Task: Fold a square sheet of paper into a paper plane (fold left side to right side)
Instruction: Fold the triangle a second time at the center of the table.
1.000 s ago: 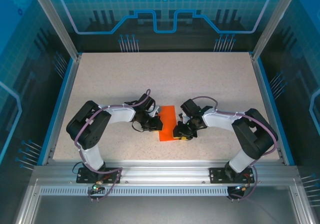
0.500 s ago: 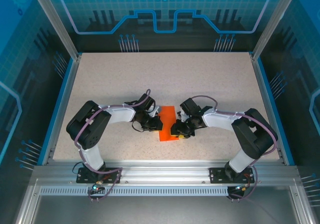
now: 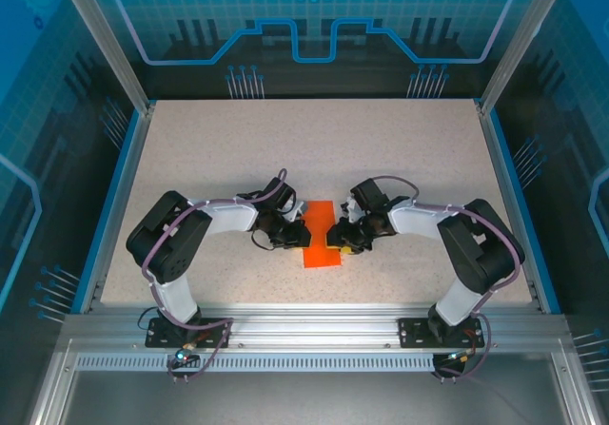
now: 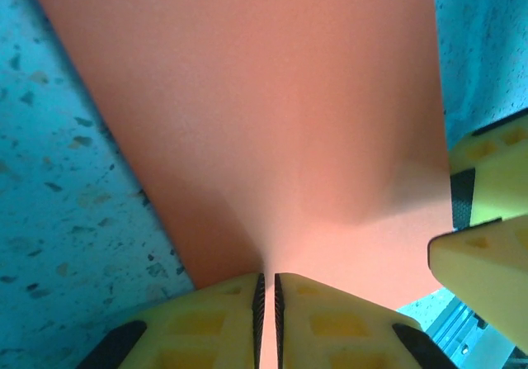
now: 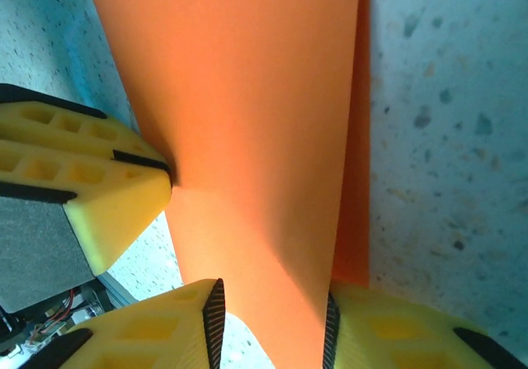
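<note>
Step in hand: left-to-right fold. The square sheet of paper, partly folded, lies at 6 o'clock of the table centre. At its 9 o'clock the left gripper pinches the paper edge, jaws almost together. At 3 o'clock the right gripper straddles the raised flap, jaws apart; grip not determinable. Next, probably: align edges, flatten crease.

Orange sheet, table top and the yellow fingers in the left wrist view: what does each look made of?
Square sheet of paper: thin paper, matte plain orange; it bends softly up into the pinch without cracking.
Table top: hard speckled surface, probably laminate or composite stone; flat, little glare.
Left gripper's fingers: yellow, likely moulded or printed plastic, matte, with recessed pockets.
</note>
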`<action>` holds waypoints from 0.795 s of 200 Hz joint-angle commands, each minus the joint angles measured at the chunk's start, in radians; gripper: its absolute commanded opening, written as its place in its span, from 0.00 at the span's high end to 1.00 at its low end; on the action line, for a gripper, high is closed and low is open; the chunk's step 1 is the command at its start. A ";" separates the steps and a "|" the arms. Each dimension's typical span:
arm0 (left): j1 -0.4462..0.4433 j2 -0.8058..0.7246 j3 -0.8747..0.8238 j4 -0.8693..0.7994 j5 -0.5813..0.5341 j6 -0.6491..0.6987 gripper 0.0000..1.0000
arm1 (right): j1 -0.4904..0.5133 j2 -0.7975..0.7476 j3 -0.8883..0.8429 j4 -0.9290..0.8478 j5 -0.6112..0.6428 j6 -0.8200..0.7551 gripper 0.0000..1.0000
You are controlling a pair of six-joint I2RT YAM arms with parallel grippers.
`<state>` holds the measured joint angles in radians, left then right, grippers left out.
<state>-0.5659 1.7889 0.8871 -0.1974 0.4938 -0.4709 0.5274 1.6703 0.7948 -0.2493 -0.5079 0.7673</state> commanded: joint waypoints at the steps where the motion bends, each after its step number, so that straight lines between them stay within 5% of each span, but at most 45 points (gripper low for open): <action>1: -0.002 -0.022 -0.009 0.008 -0.002 0.017 0.82 | -0.024 0.029 0.035 0.013 -0.053 -0.037 0.63; 75: -0.003 -0.296 -0.086 0.044 -0.090 0.087 0.52 | -0.066 0.074 0.079 0.026 -0.053 -0.036 0.68; 159: -0.167 -0.493 -0.073 -0.118 -0.320 0.226 0.39 | -0.106 0.127 0.223 -0.030 -0.064 -0.057 0.98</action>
<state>-0.6994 1.3190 0.7998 -0.2443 0.2649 -0.3065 0.4408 1.7809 0.9718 -0.2375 -0.5552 0.7372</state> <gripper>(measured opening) 0.607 0.041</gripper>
